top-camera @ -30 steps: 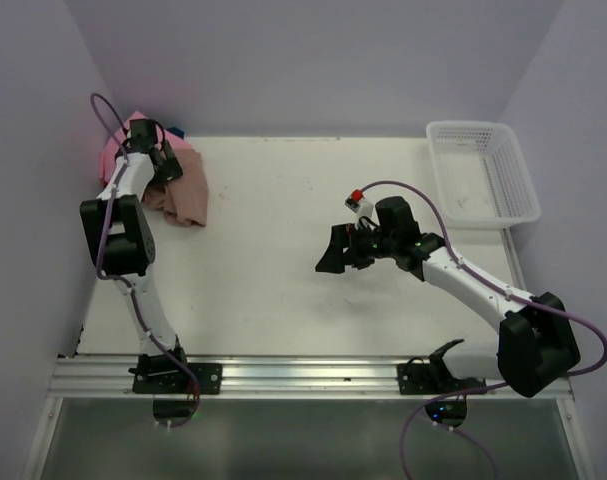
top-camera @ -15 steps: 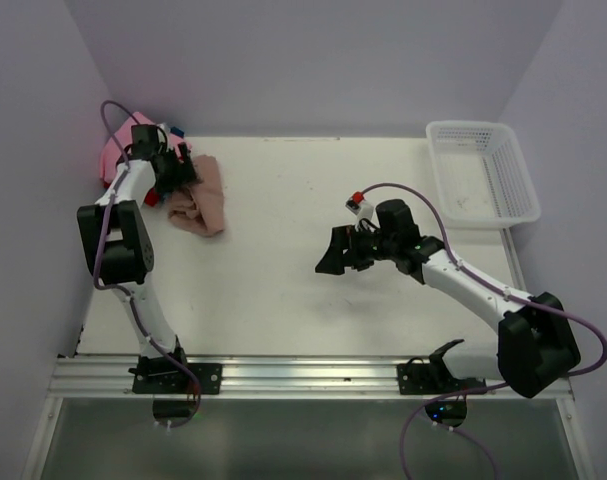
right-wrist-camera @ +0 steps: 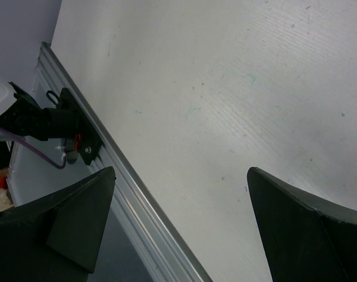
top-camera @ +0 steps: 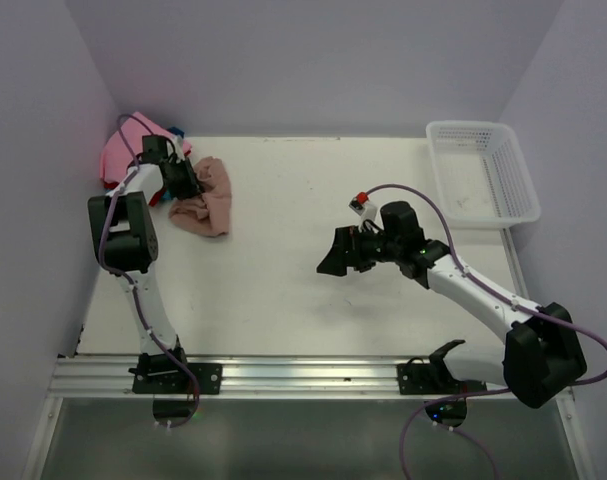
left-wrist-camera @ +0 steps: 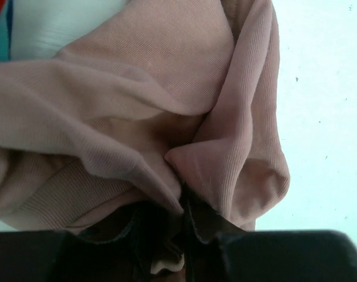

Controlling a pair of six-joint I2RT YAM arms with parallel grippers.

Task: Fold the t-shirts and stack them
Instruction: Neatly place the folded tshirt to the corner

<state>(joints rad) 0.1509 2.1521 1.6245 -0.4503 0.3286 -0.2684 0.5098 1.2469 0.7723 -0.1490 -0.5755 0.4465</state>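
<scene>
Since a second ago, the left claw [top-camera: 183, 183] has dragged the shirt [top-camera: 209, 205] off the pile [top-camera: 123, 155] and out onto the desk [top-camera: 283, 310]. The right claw [top-camera: 329, 256] has barely shifted. The shirt now lies in a crumpled heap just beside the pile, on the side toward the right claw. We cannot tell whether the two are touching.

The left claw is pinching a bunched fold of the shirt, and the wrist view shows cloth gathered tight into its grip. The right claw is spread wide, holding nothing, over bare desk well apart from the pile.

We judge the step in hand to be pulling the shirt clear so it can be laid flat. To do it well, we would keep the pinch firm and low. We would draw the cloth further from the pile, so nothing folded is disturbed, and stop where both arms reach. The heap is doubled over itself, so the right claw should take a separate edge, not the same bunch.
</scene>
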